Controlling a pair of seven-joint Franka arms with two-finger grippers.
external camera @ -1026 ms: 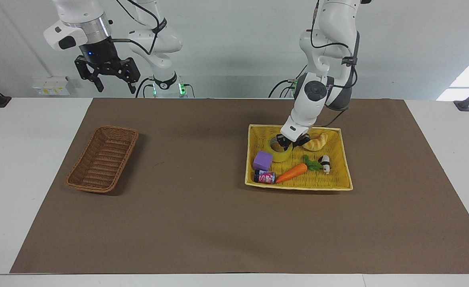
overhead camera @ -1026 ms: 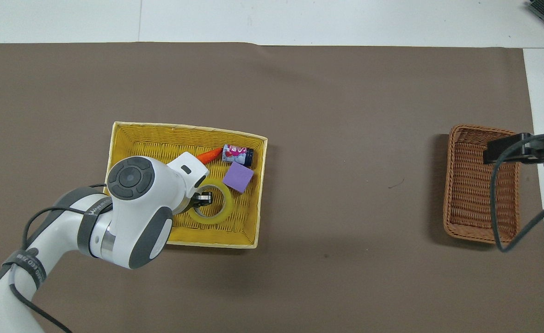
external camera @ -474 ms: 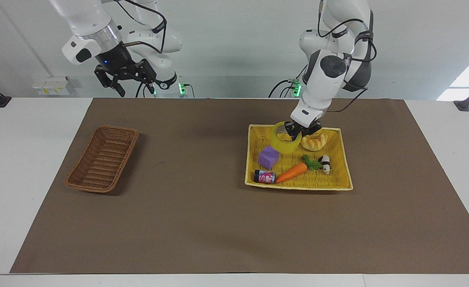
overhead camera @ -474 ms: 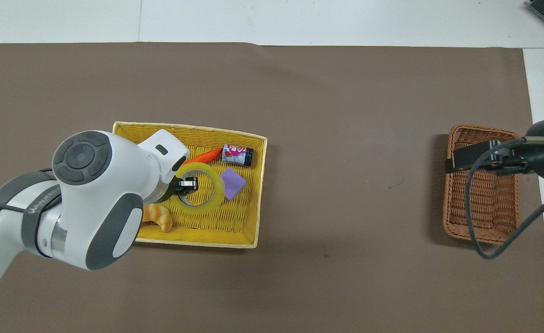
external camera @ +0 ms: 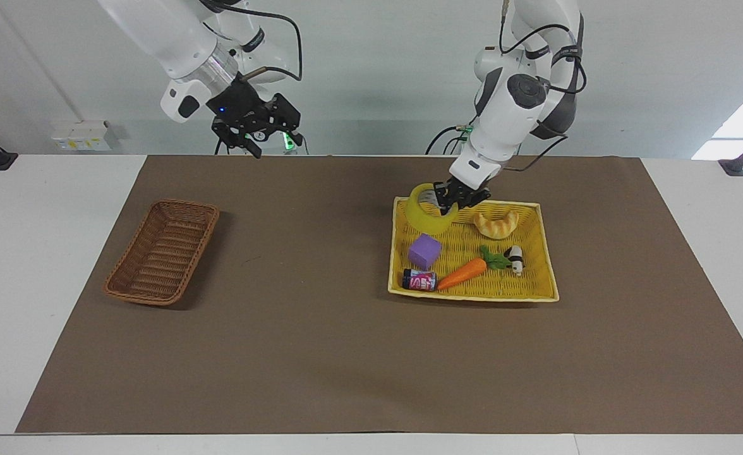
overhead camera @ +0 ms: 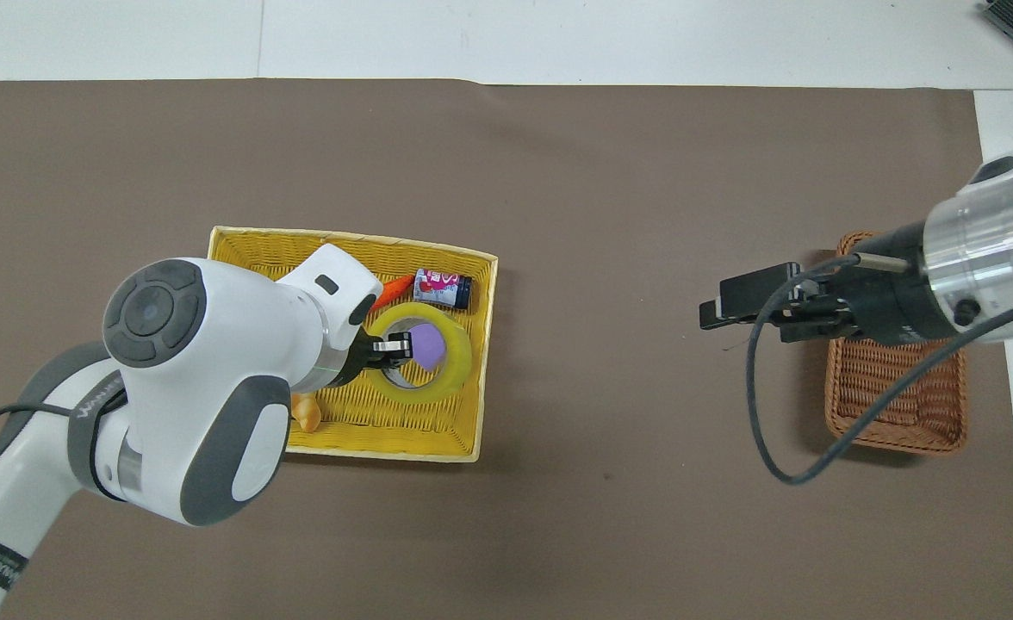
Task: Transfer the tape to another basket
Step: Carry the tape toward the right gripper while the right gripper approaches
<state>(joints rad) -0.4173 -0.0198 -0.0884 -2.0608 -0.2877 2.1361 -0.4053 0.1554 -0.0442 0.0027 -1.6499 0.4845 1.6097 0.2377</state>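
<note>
Aloft, yellowish translucent tape roll

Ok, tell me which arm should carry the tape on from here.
Left, probably: the left gripper already holds the tape raised over the yellow tray. The right gripper hangs empty over the mat.
</note>
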